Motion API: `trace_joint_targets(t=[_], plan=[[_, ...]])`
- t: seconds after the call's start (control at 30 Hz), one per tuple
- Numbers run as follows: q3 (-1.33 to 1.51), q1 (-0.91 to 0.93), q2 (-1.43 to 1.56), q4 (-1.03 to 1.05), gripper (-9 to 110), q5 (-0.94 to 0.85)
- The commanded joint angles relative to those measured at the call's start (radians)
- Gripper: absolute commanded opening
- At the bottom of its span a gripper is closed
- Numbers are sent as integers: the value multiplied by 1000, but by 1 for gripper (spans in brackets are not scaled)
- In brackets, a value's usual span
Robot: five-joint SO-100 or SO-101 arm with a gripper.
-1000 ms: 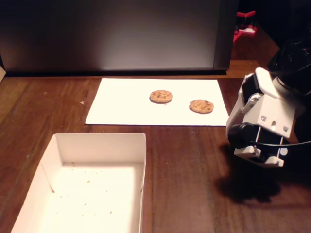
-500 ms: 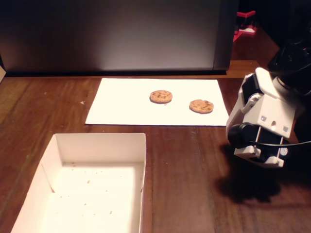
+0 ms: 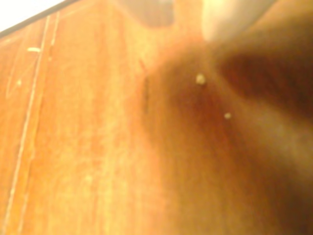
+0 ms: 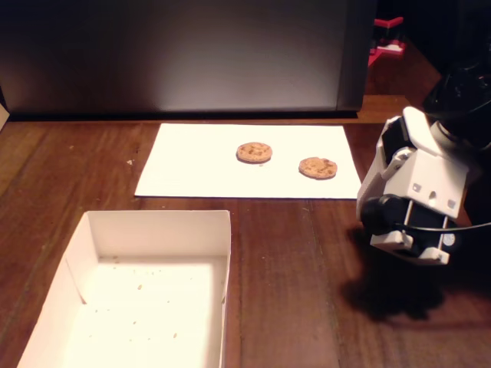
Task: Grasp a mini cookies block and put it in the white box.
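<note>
Two round mini cookies lie on a flat white paper sheet (image 4: 199, 165) at the back of the table in the fixed view, one near the middle (image 4: 254, 152) and one to its right (image 4: 317, 167). The white box (image 4: 222, 253) stands at the front left, holding only crumbs. The arm's white and black wrist and gripper (image 4: 406, 244) hang low over the wood at the right, well apart from cookies and box. Its fingers show at its lower end. The wrist view is blurred and shows wood, two crumbs (image 3: 200, 78) and the pale finger tips at the top edge.
A dark upright panel (image 4: 184, 54) stands behind the paper sheet. A red object (image 4: 387, 38) sits at the back right. Bare brown wood (image 4: 299, 276) lies between the box and the arm. A white strip (image 3: 19, 12) shows in the wrist view's top left corner.
</note>
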Motion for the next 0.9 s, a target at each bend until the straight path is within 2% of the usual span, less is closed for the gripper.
trace_joint_targets(t=[0.0,0.2,0.4,0.63,0.87], plan=[[3,-8,72,-74,0,-67],[-78,55,72,-235,0,-8],[-245,32,49,-279,0,-44],[-595,146,-360,-250,1,29],[-854,245,-667,-156,6,130]])
